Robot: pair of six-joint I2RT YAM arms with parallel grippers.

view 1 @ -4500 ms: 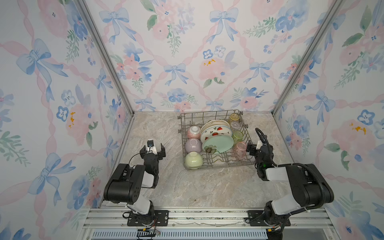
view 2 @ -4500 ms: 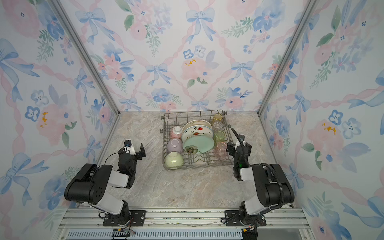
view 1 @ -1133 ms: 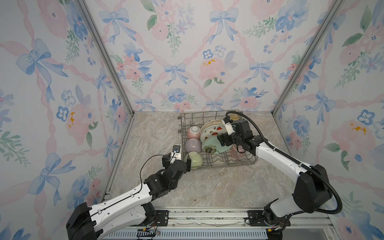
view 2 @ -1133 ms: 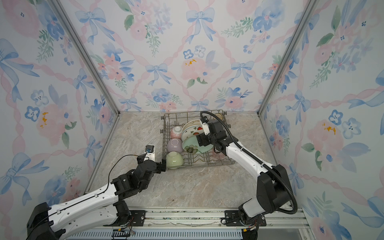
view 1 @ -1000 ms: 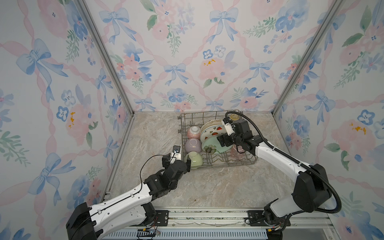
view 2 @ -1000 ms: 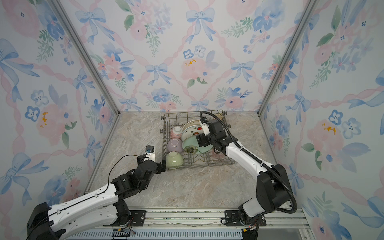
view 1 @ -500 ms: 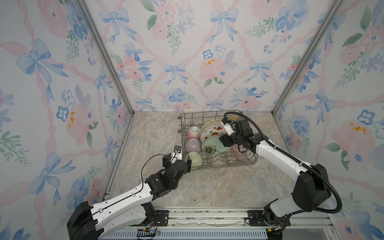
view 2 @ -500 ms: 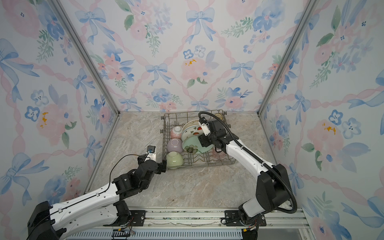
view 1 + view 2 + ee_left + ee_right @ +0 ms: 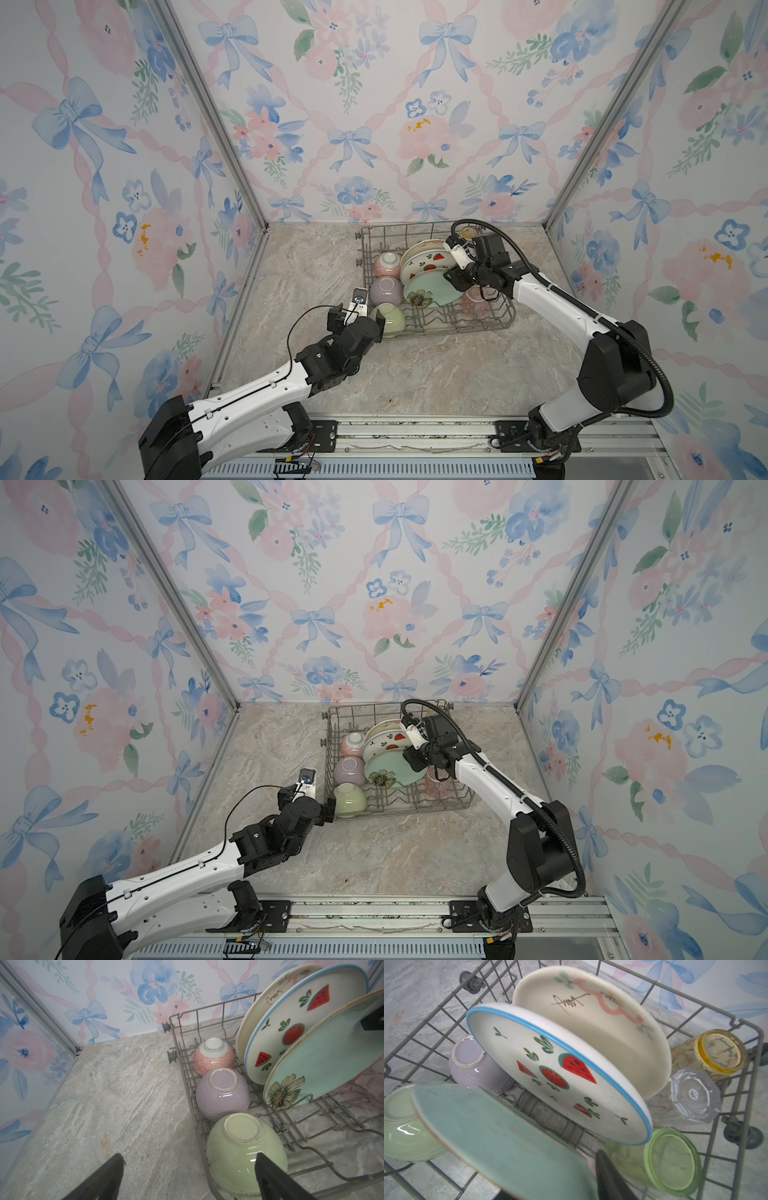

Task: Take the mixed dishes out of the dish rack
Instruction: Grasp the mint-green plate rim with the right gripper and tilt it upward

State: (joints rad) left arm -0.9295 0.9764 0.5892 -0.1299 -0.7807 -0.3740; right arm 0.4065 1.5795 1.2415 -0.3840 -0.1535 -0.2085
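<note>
The dish rack stands at the back right of the table. Three plates lean in a row in it: cream floral, fruit-print and mint plate. Pink bowl, lilac bowl and green bowl lie upside down along its left side. My right gripper straddles the mint plate's upper rim, one finger on each face; how firmly it grips is unclear. My left gripper is open at the rack's front left corner, one finger over the green bowl.
Upturned tumblers fill the rack's right side: yellow, clear, green and a pink one. The marble table lies left of and in front of the rack. Patterned walls close in three sides.
Both arms have come from rest by the front rail to the rack. In the last second the right jaws narrowed around the mint plate's rim; the left gripper crept closer to the green bowl.
</note>
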